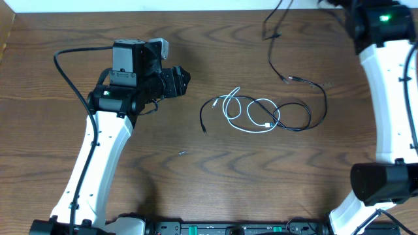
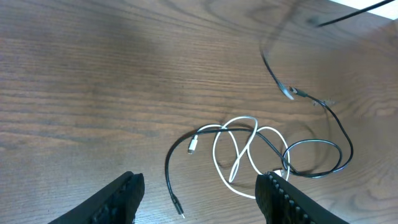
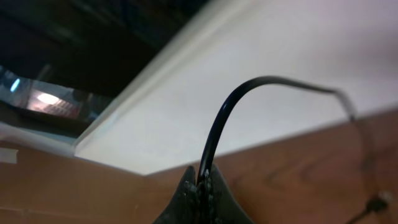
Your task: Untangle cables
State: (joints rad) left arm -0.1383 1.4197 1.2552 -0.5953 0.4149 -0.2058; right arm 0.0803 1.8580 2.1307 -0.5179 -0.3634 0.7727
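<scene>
The left gripper [image 2: 200, 182] hangs above the counter [image 1: 261, 176] with its 2 fingers [image 2: 118, 199] spread wide apart and nothing between them. The tangle lies just ahead of it, a little toward its right finger. The white cable [image 2: 239, 134] forms 2 narrow loops there, and 1 of its small plug ends lies on the near left side of the heap. The black cable [image 2: 323, 155] crosses through those white loops. 1 thin end of it curves back toward the left gripper and finishes in a small plug on the bare wood between the fingers' line. Beyond the white loops the black cable makes a rounder loop, then runs farther away from the left gripper and ends in a small plug; beside it another black cable lifts off the counter toward the far edge. In the right wrist view, the right gripper [image 3: 202, 190] is closed tight on a black cable [image 3: 214, 140]. The cable rises straight out from between its fingertips, arcs over to the gripper's right, and drops to the counter, where it blurs.
</scene>
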